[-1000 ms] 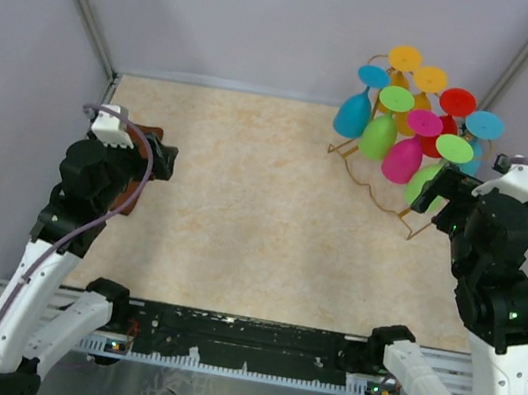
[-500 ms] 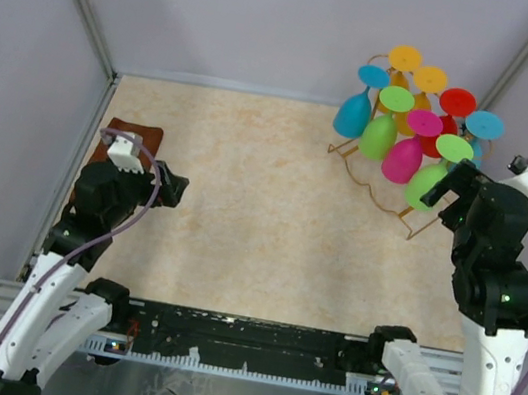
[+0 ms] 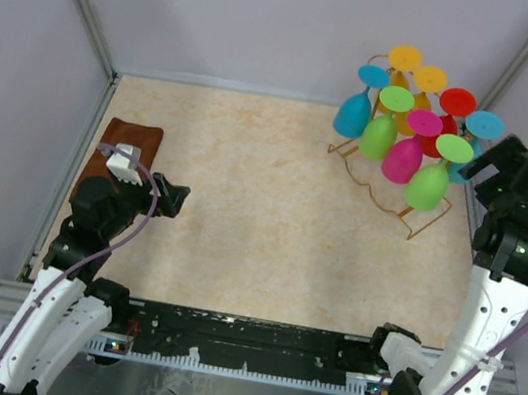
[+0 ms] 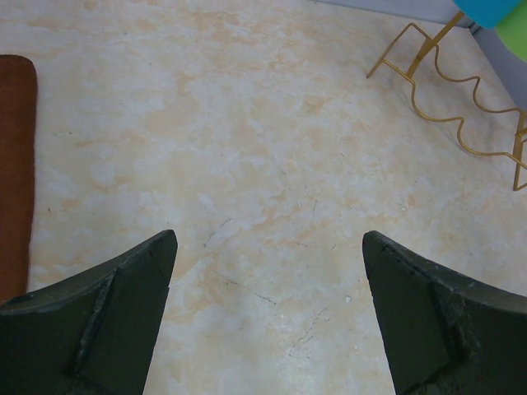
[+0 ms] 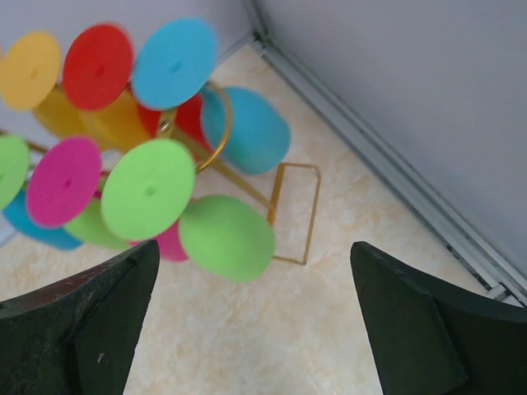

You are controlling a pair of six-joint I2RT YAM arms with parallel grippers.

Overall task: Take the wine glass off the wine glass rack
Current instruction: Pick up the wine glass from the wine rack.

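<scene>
Your right gripper (image 5: 254, 276): fingers wide, empty, backed off the wine glass rack (image 3: 413, 218) toward the table's right edge. Left gripper (image 4: 268, 247): wide. Green wine glass (image 3: 428, 186): still hanging.

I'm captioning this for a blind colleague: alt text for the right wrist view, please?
Brightly coloured wine glasses hang upside down on a golden wire rack, a lime-green glass nearest the camera. The right gripper is open and empty, its dark fingers framing the bottom corners above the beige table.

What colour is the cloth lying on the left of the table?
Dark reddish brown. The cloth shows best in the top view.
</scene>
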